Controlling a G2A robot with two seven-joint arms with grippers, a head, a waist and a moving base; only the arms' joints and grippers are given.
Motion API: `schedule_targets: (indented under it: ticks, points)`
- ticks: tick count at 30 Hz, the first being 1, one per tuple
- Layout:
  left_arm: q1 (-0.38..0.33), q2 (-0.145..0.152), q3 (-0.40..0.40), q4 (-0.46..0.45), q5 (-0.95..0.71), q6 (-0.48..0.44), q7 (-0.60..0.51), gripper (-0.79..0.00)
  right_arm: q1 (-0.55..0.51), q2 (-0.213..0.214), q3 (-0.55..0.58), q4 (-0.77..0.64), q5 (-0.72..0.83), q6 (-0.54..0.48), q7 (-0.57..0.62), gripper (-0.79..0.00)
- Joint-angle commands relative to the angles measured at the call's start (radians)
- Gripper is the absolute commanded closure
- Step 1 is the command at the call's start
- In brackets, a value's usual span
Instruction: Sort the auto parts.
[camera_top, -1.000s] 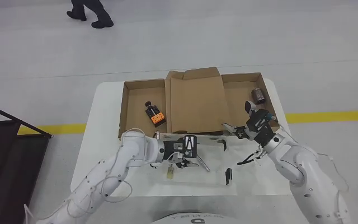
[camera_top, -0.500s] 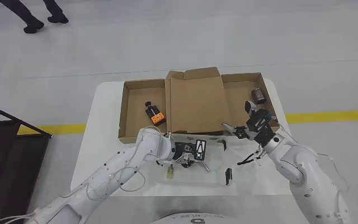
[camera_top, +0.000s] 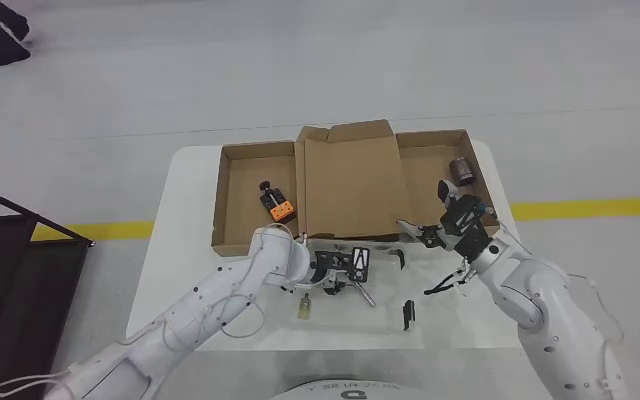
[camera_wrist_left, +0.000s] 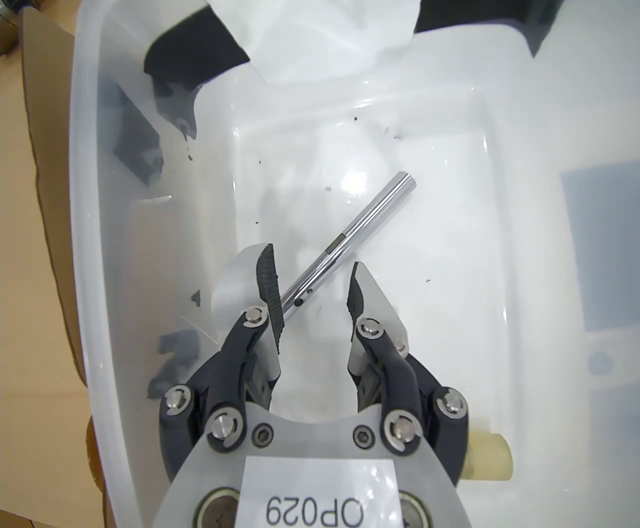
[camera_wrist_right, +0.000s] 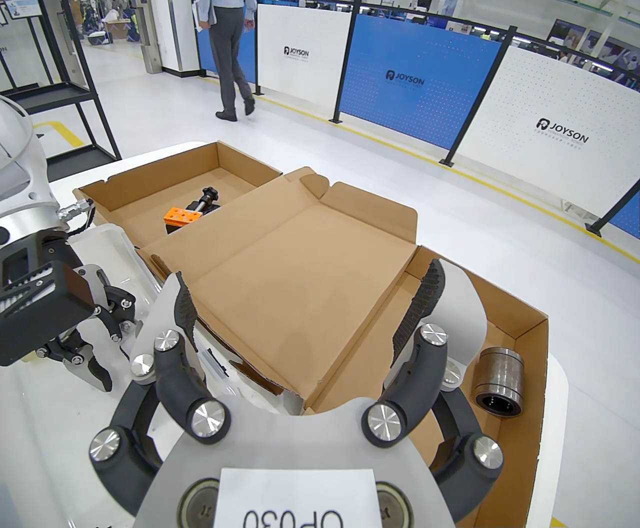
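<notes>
A clear plastic tray (camera_top: 455, 312) in front of the cardboard box (camera_top: 350, 180) holds a metal rod (camera_wrist_left: 370, 220) and a beige cylinder (camera_top: 303, 308). My left gripper (camera_wrist_left: 310, 280) hangs open just above the tray, its fingers on either side of the rod's near end (camera_top: 362, 292); one pad (camera_wrist_left: 267, 290) touches the rod. My right gripper (camera_wrist_right: 307, 295) stands open and holds nothing, above the box's front edge near the right compartment (camera_top: 425, 210). An orange and black part (camera_top: 277, 205) lies in the left compartment. A metal bearing (camera_wrist_right: 497, 382) lies in the right one.
The box's middle section is covered by a flat flap (camera_wrist_right: 300, 280). Black tape is stuck at the tray's far end. The beige cylinder (camera_wrist_left: 492, 457) lies beside the left gripper's base. White table shows to the left of the tray (camera_top: 190, 280).
My left gripper has shifted right along the tray and now sits over the rod. The right arm has not moved.
</notes>
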Motion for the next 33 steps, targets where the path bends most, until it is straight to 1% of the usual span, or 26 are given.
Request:
schedule_targets:
  ticks: [1,15,19,22,24,26,29,33]
  points:
    - [-0.004,-0.001,0.002,0.006,0.001,-0.002,0.001,-0.271,0.0,0.0,0.0,0.0,0.0,0.0,0.0,-0.785]
    - [-0.019,-0.012,0.033,0.018,0.02,-0.021,-0.028,-0.225,0.0,0.0,0.0,0.0,0.0,0.0,0.0,-0.785]
    - [-0.016,-0.011,0.034,-0.006,-0.004,-0.05,-0.041,-0.206,0.0,0.0,0.0,0.0,0.0,0.0,0.0,-0.785]
    - [-0.01,-0.006,0.027,-0.03,-0.009,-0.056,-0.071,-0.188,0.0,0.0,0.0,0.0,0.0,0.0,0.0,-0.785]
    - [-0.005,-0.003,0.02,-0.049,-0.013,-0.053,-0.081,-0.191,0.0,0.0,0.0,0.0,0.0,0.0,0.0,-0.785]
    - [0.0,0.001,0.01,-0.06,-0.012,-0.04,-0.074,-0.212,0.0,0.0,0.0,0.0,0.0,0.0,0.0,-0.785]
    - [-0.003,0.002,0.006,-0.061,0.02,-0.023,-0.054,-0.2,0.0,0.0,0.0,0.0,0.0,0.0,0.0,-0.785]
    - [-0.016,-0.004,0.019,-0.046,0.068,0.002,-0.029,-0.209,0.0,0.0,0.0,0.0,0.0,0.0,0.0,-0.785]
